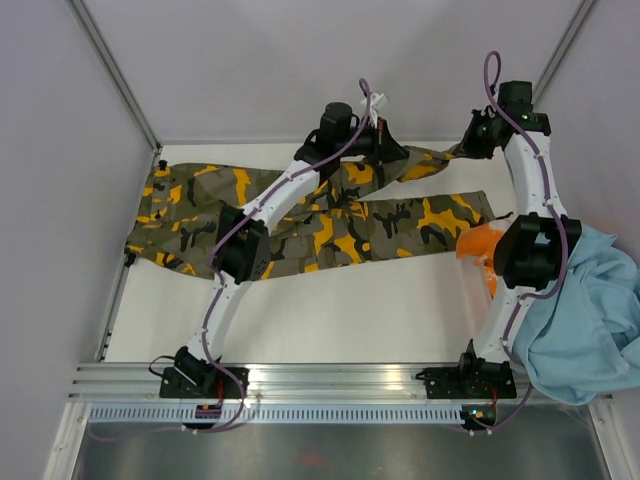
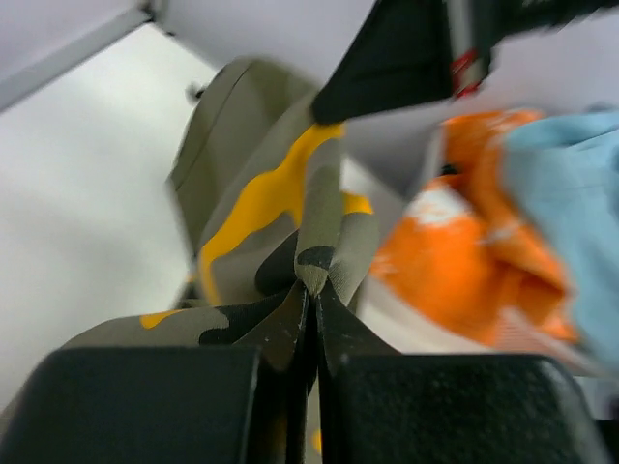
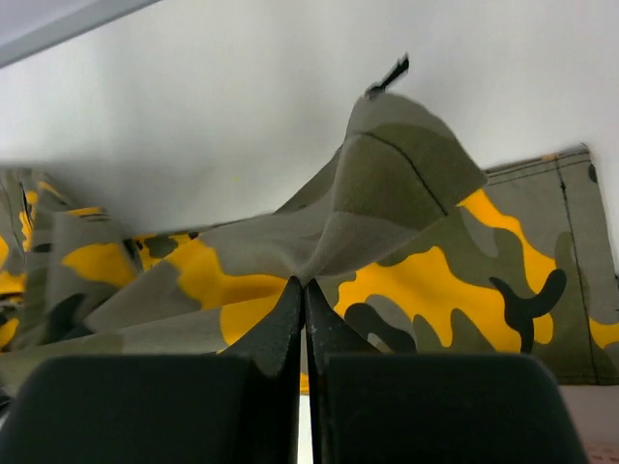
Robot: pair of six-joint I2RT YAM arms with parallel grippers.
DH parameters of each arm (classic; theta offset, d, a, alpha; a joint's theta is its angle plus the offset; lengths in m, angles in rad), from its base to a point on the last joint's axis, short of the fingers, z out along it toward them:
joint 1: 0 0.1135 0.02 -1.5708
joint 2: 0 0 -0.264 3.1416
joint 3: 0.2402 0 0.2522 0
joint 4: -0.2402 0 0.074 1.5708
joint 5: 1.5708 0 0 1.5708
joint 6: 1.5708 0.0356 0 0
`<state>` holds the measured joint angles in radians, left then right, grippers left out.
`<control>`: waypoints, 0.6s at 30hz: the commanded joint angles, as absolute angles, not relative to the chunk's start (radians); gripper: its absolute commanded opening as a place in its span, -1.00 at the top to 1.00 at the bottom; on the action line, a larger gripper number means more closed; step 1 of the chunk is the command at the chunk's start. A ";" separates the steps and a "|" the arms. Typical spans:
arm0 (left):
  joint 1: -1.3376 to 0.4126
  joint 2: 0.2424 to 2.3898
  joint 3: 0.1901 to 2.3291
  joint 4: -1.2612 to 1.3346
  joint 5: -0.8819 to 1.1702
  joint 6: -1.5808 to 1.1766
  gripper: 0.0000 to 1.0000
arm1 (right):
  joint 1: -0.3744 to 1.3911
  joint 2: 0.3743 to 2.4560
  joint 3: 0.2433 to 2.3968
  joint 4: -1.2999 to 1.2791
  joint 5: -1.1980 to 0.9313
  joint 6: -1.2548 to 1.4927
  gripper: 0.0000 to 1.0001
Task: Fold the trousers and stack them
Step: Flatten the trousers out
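Trousers spread across the far side of the counter, both pincers clenched on the far leg.
The left pincer and right pincer each nip only a thin peak of the olive-grey, black and yellow-orange cloth. It may slip free on lifting, or the trailing leg could drag the orange garment close by.

A pair of camouflage trousers lies spread across the far side of a white table, waist to the left and both legs running right. The left gripper is shut on the far leg near its middle. The right gripper meets that leg's end at far right. An orange garment and a light-blue garment are heaped at the table's right edge, beside the right arm.
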<state>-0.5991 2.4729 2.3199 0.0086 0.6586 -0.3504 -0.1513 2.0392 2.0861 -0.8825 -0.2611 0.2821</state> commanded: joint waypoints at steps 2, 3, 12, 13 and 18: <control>-0.471 2.411 2.404 -0.054 0.776 -0.720 0.95 | -0.181 1.957 2.080 -0.900 -0.034 0.137 1.00; -0.459 2.440 2.433 -0.063 0.755 -0.739 0.95 | -0.181 1.971 2.094 -0.913 -0.019 0.135 1.00; -0.442 2.701 2.505 0.009 0.648 -0.896 0.95 | -0.184 2.253 2.363 -0.871 -0.112 0.202 1.00; -0.440 2.715 2.505 0.006 0.620 -0.906 0.95 | -0.183 2.326 2.403 -0.877 -0.113 0.209 1.00; -0.436 2.787 2.491 0.049 0.457 -1.009 0.95 | -0.189 2.445 2.473 -0.836 -0.139 0.207 -0.13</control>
<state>-0.5011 2.7693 2.4729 0.0071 0.6060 -0.9051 -0.1215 2.4283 2.4115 -0.8871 -0.2333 0.2417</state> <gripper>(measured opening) 0.030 0.302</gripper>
